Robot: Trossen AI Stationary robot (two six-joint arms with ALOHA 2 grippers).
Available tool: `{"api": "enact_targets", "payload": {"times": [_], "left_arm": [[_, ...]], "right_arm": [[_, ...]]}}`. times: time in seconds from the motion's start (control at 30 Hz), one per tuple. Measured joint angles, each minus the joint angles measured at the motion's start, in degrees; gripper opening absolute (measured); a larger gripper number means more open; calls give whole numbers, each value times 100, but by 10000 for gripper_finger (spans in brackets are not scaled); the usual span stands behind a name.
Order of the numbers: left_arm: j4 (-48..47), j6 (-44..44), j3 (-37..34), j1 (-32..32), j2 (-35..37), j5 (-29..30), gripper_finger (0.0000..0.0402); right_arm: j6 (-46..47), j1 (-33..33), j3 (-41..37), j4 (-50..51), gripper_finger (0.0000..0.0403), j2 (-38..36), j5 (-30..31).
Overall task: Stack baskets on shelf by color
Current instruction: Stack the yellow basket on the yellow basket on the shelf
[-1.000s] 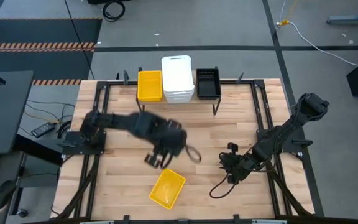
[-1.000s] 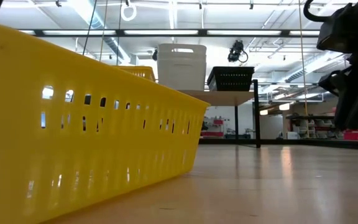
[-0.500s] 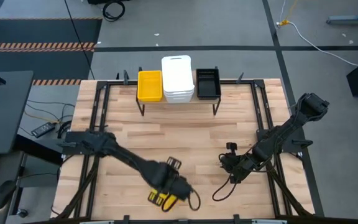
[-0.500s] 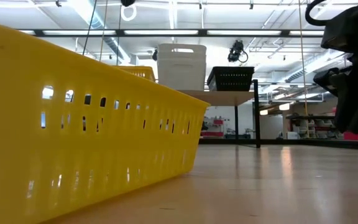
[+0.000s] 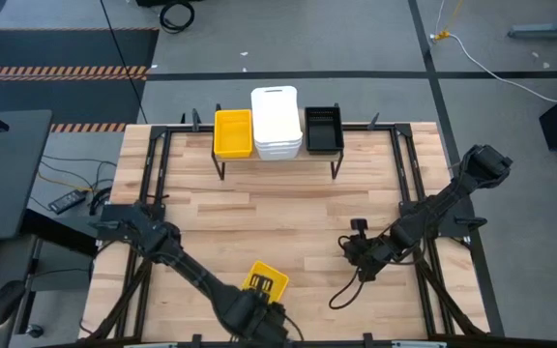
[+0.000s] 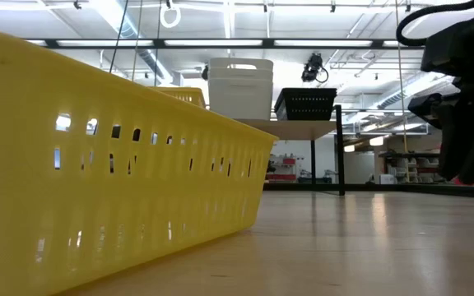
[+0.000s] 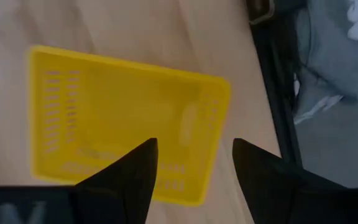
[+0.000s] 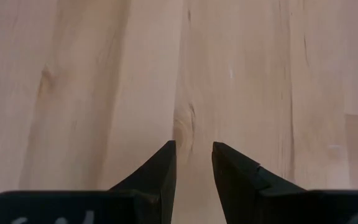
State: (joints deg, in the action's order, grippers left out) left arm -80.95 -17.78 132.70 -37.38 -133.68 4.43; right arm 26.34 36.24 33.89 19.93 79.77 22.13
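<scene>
A yellow basket (image 5: 267,281) lies flat on its bottom on the wooden table near the front edge; it fills the left of the low view (image 6: 97,164). My left gripper (image 7: 194,158) hangs open above it, pointing down, with its fingers over the basket's short end with the handle slot (image 7: 189,118) and touching nothing. At the far edge the shelf (image 5: 278,158) carries another yellow basket (image 5: 233,132), a stack of white baskets (image 5: 277,124) and a black basket (image 5: 323,129). My right gripper (image 8: 193,155) waits open over bare wood at the table's right (image 5: 353,249).
Black frame rails (image 5: 406,184) run along the table's sides. A dark cable loop (image 5: 341,290) lies by my right gripper. Bare wood (image 5: 278,208) stretches between the shelf and both grippers. The table's front edge is close to the loose yellow basket.
My left gripper has swung from the table's middle toward the near edge and down, stopping above the loose yellow basket, and its wrist has rolled. The basket has stayed where it was. My right gripper has rolled a little in place.
</scene>
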Motion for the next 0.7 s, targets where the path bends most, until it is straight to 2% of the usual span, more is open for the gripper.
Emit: {"api": "enact_targets", "payload": {"times": [0.2,0.7], "left_arm": [[34,-131,-4,-145,-328,-69,213],[46,-216,-4,-137,-609,-241,177]], "right_arm": [[-133,-97,0,44,109,0,-83],[-255,-133,0,121,109,0,-167]]}}
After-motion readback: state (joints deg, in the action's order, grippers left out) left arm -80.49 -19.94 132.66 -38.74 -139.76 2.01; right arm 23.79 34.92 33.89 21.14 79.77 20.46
